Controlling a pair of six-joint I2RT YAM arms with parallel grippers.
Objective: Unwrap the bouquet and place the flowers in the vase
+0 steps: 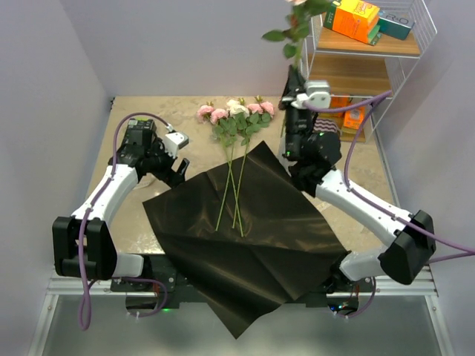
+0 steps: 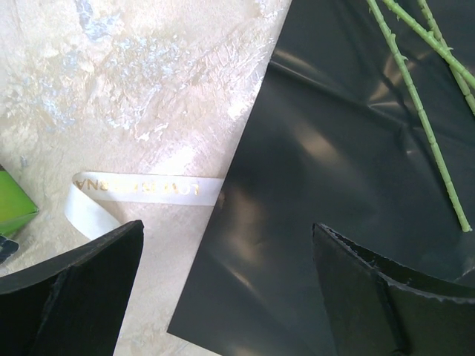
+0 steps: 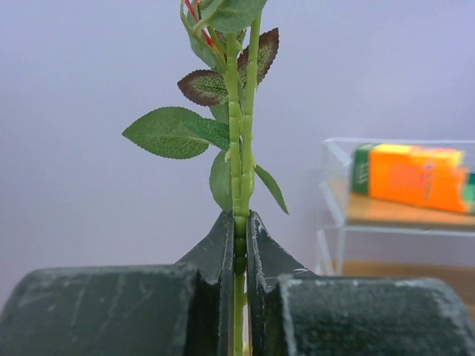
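Unwrapping is done: the large black paper sheet lies open on the marbled beige counter, a pale ribbon loose beside it. The right tool is clamped tight on a leafy green rose stem, held upright and high near the white wire shelf. Other pink and cream roses lie at the sheet's far corner. The left tool hangs wide open and empty over the sheet's left edge. A pale vase is partly visible behind the right arm; placing looks not yet done.

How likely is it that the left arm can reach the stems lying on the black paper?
Probably yes: the left gripper hangs open at the edge of the black paper, and the stems lie uncovered on it, nothing between.
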